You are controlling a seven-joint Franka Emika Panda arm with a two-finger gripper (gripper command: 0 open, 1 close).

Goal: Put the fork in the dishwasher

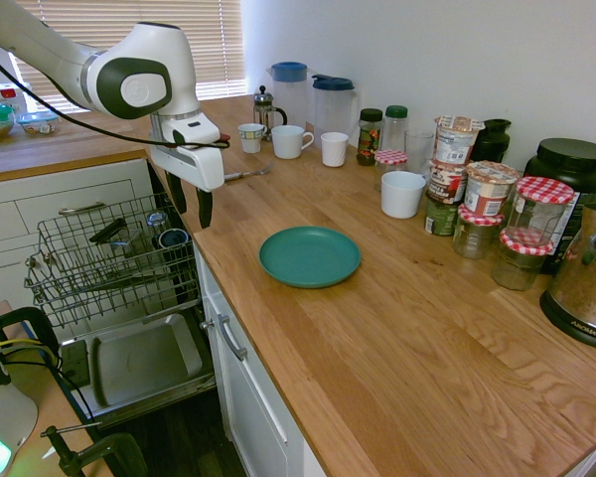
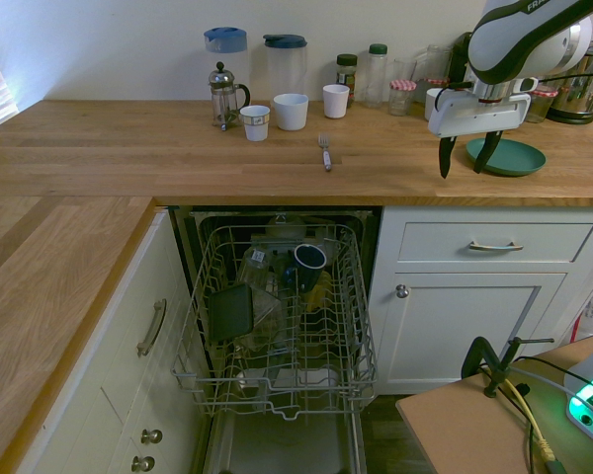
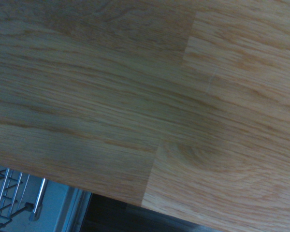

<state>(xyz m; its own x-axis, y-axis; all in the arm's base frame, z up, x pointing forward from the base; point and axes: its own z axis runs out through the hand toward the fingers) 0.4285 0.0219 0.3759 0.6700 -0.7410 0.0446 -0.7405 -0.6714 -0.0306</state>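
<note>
two dark fingers of the gripper [image 2: 465, 154] hung apart and empty, pointing down over the front edge of the wooden worktop [image 1: 397, 338], beside the teal plate [image 1: 310, 256]. in the second exterior view the plate [image 2: 506, 156] lay just behind the fingers, close to them but not touched. the fork [image 2: 324, 151] lay flat on the worktop, well apart from the gripper, in front of the white mugs [image 2: 291, 111] and above the open dishwasher [image 2: 282, 316]; in the first exterior view the fork [image 1: 246, 174] showed only partly, past the gripper body.

the dishwasher's wire rack [image 1: 114, 260] was pulled out below the counter edge, holding a dark mug [image 2: 307, 263] and a dark square container [image 2: 231, 312]. the steel inner door panel [image 1: 139, 360] lay open beneath it.

the worktop was pale oak in glued staves, running in an l shape around the corner of a kitchen with white drawers [image 2: 494, 242] and a plain light wall. a french press [image 2: 224, 96] and two blue-lidded jugs [image 2: 285, 65] stood at the back.

the first exterior view showed the crowd of jars with checked lids [image 1: 542, 204], a black tub [image 1: 573, 169] and the window blind [image 1: 169, 15]. only the second showed the cupboard door [image 2: 460, 331] under the drawers. the wrist view held blurred wood grain, with a sliver of rack wire [image 3: 5, 203] at one corner.
</note>
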